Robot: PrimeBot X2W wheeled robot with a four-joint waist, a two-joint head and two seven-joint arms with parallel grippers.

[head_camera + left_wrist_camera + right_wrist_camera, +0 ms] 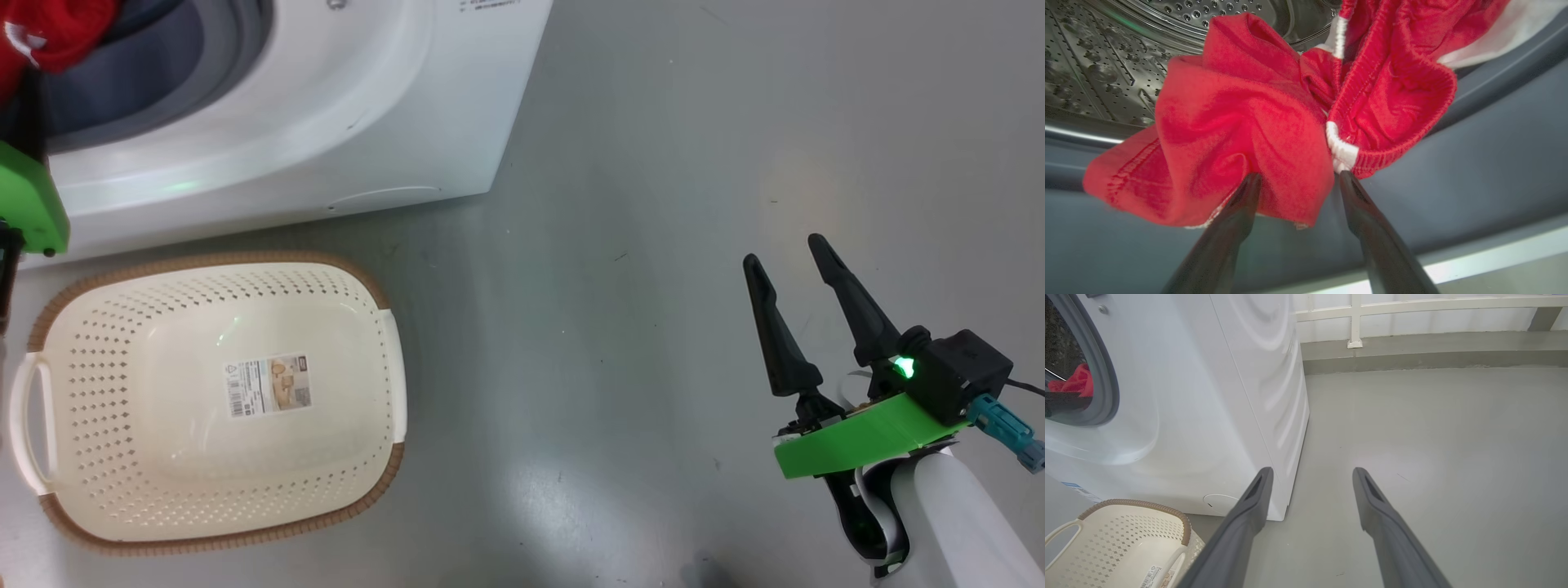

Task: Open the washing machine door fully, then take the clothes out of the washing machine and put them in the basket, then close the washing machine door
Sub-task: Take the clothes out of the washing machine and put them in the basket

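Clothes [1249, 122], bright red with white elastic trim, lie bunched on the grey gasket [1494, 163] at the mouth of the washing machine [367, 98]. The perforated drum [1106, 61] sits behind them at 11 o'clock in the left wrist view. That view puts the left gripper [1299, 176] right at the bundle, its two fingers spread wide with a hanging fold between the tips. The tips seem to touch the cloth, but nothing is clamped. The head view catches a red corner of the garments at 11 o'clock. It also shows the basket [204, 260] on the floor [653, 245] at 8 o'clock, just in front of the machine, with its paper label in plain sight. The right gripper [784, 251] hangs at 4 o'clock, well apart from both, jaws wide and holding nothing. The right wrist view adds a white railing [1355, 318] at 12 o'clock, with the red cloth at 9 o'clock inside the round opening.
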